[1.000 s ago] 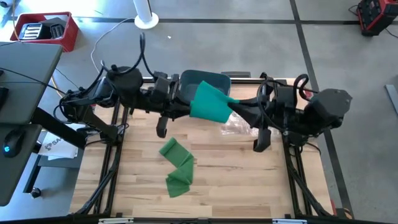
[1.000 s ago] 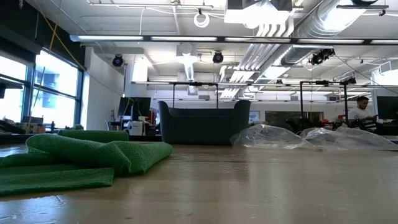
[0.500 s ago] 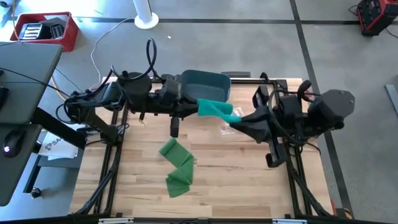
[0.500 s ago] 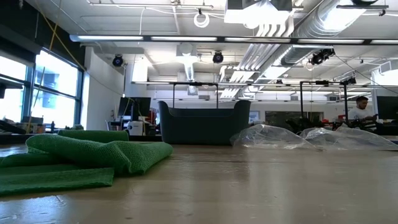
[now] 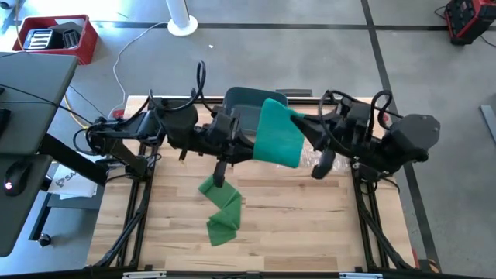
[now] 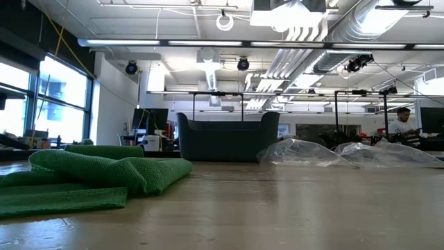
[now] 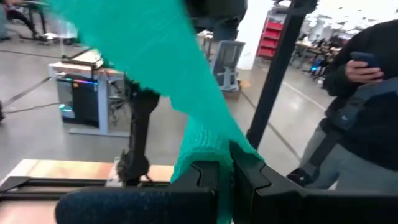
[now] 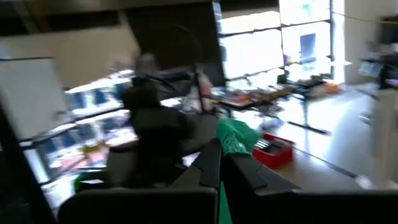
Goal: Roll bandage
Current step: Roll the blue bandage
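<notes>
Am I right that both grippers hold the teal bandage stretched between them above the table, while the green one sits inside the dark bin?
Not quite: the high view shows the green bandage lying on the table, outside the dark bin. The left gripper and right gripper do hold the teal bandage aloft.

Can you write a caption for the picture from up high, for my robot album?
Two dark robot arms hold a teal stretchy bandage up between the left gripper and right gripper, above a wooden table.
</notes>
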Robot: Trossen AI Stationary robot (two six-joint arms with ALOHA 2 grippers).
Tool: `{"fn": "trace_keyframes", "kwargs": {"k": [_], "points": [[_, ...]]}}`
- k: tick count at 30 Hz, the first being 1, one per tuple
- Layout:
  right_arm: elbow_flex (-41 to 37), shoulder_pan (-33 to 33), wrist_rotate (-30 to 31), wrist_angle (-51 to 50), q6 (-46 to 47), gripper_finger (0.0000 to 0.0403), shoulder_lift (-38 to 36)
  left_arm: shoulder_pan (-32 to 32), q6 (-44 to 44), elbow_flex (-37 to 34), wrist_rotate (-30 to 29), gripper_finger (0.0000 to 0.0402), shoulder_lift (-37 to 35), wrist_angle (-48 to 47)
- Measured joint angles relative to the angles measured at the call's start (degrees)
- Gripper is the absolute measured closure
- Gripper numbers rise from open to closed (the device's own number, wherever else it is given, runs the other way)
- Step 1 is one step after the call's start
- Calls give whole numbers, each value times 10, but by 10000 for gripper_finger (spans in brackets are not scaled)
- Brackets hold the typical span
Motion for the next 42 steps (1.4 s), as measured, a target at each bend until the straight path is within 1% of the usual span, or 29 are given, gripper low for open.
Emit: {"fn": "trace_keyframes", "kwargs": {"k": [3, 5, 8, 11, 14, 17, 19, 21, 24, 26, 30, 32, 35, 39, 42], "points": [[0, 0, 46, -43, 39, 403, 0, -6, -2, 0, 1, 396, 0, 11], [0, 0, 49, -80, 81, 403, 0, -9, -6, 0, 2, 396, -2, 18], [0, -4, 33, -141, 145, 403, 0, -10, -8, 0, 13, 396, -2, 39], [0, -10, 0, -202, 199, 403, 0, -10, -21, 0, 26, 396, -3, 49], [0, -10, -17, -248, 236, 403, 0, -10, -32, 0, 27, 396, -3, 46], [0, -4, -19, -279, 240, 401, 0, -8, -62, 0, 25, 396, -6, 47], [0, -1, -21, -293, 240, 391, 0, -3, -81, 0, 14, 396, -12, 47], [0, 0, -25, -303, 242, 371, 0, 2, -85, 0, 11, 396, -18, 49], [0, -1, -38, -314, 259, 326, 0, 4, -85, 0, 9, 396, -25, 49], [0, -4, -65, -324, 270, 295, 0, 3, -87, 0, 9, 396, -28, 49], [0, -10, -154, -352, 272, 251, 0, 7, -105, 0, 4, 396, -33, 48], [0, -10, -169, -368, 290, 242, -1, 8, -107, 0, -3, 396, -35, 47], [0, -3, -174, -377, 301, 241, -3, 12, -110, 0, -3, 396, -37, 47], [0, 15, -191, -349, 254, 242, -4, 16, -111, 0, -4, 396, -43, 45], [0, 35, -155, -296, 198, 242, -5, 18, -110, 0, -4, 396, -44, 45]]}}
